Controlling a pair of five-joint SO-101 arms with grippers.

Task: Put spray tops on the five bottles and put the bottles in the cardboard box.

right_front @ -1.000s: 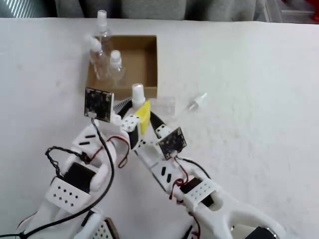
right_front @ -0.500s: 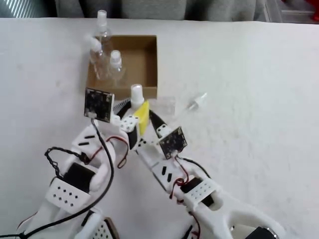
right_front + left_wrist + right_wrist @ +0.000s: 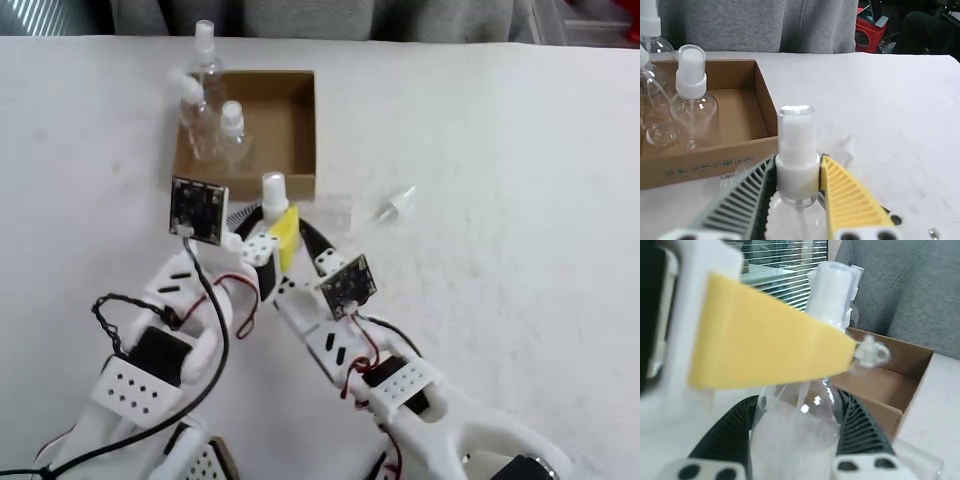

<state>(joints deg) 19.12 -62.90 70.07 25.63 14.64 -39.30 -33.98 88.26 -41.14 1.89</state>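
- Left wrist view: a white spray top (image 3: 796, 145) is gripped between the grey and yellow fingers of the left gripper (image 3: 797, 172), seated on a clear plastic bottle (image 3: 792, 440).
- The bottle's body is clasped by the right gripper (image 3: 796, 402), just outside the near wall of the brown cardboard box (image 3: 285, 120).
- Capped clear bottles (image 3: 232, 130) are stood inside the box.
- A loose white spray top (image 3: 397, 203) is laid on the white table (image 3: 500, 150), near the box.

Bottles (image 3: 232, 125) in cardboard box (image 3: 290, 115) left side, another bottle (image 3: 274, 192) just before box, spray top (image 3: 397, 203) to its right
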